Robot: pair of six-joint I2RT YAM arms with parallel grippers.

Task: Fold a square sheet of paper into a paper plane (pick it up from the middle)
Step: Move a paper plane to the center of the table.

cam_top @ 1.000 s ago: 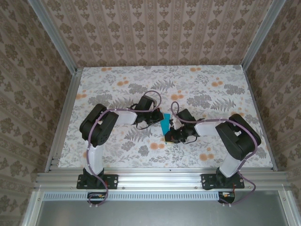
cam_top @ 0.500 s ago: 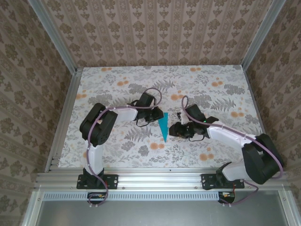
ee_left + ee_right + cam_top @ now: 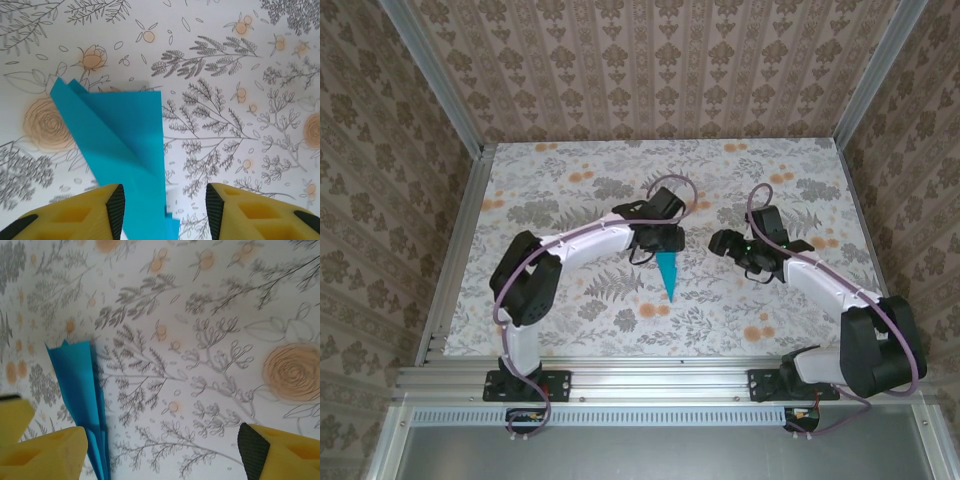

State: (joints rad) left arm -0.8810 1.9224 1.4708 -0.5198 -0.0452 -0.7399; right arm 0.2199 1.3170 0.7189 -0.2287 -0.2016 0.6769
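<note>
The square sheet of paper is folded into a slim teal paper plane (image 3: pixel 668 274) that lies flat on the flowered table, its point toward the near edge. My left gripper (image 3: pixel 658 246) hovers over the plane's wide far end. In the left wrist view the left gripper (image 3: pixel 165 212) is open, and the paper plane (image 3: pixel 120 150) lies below, running under the gap beside the left pad (image 3: pixel 117 207). My right gripper (image 3: pixel 719 241) stands open to the right of the plane, apart from it. In the right wrist view the right gripper (image 3: pixel 162 445) has nothing between its fingers, and the paper plane (image 3: pixel 79 382) lies by its left finger.
The flowered tabletop (image 3: pixel 570 190) is bounded by aluminium rails on the left (image 3: pixel 455 250) and right (image 3: pixel 870 250), and by patterned walls. Purple cables loop above both wrists. Open table lies behind the grippers and at the near right (image 3: pixel 760 325).
Both grippers have gone from shut to open. The right arm has drawn back to the right, away from the paper. The left gripper has risen over the plane's wide end.
</note>
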